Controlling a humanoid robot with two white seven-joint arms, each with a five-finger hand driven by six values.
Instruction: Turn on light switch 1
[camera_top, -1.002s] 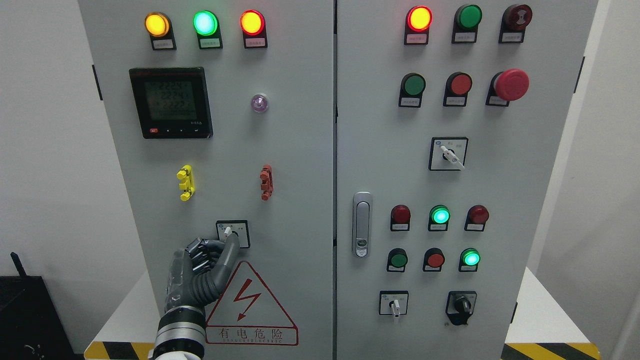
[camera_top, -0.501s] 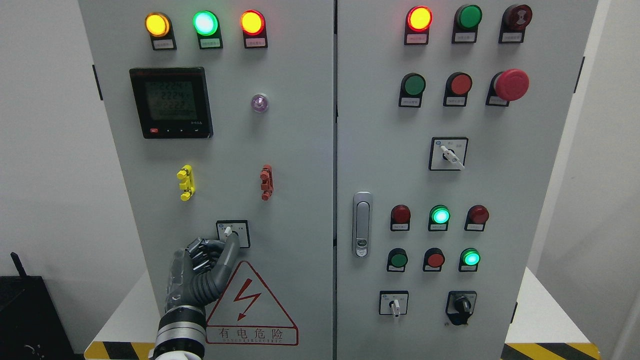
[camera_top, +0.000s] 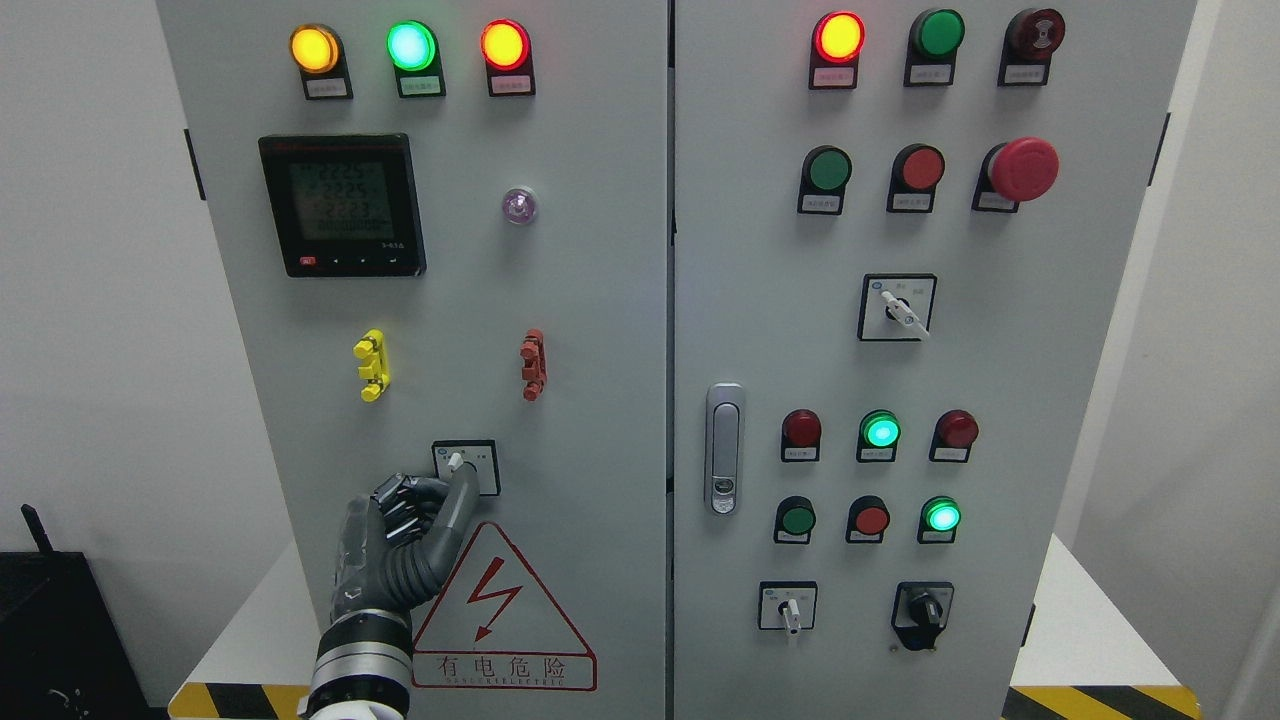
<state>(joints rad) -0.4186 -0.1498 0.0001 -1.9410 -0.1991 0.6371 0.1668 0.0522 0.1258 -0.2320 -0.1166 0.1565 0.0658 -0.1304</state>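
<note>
Head view: your left hand (camera_top: 400, 545) is up against the lower left cabinet door (camera_top: 580, 300); fingers (camera_top: 400, 500) curled in, thumb tip touching the small white selector switch (camera_top: 456, 463) in its square plate, just above the red warning triangle (camera_top: 500, 610).

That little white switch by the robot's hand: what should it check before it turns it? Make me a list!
1. Left hand is at the selector switch: ok, one finger reaches up to the knob.
2. Firm hold on the knob: cannot tell, the finger hides the contact.
3. Hand clear of the yellow clip and red clip: ok, both sit well above.
4. Hand off the warning sign: not ok, the wrist overlaps its left edge.
5. Panel has power: ok, the meter is lit.
6. Right hand: cannot tell, out of view.
</note>
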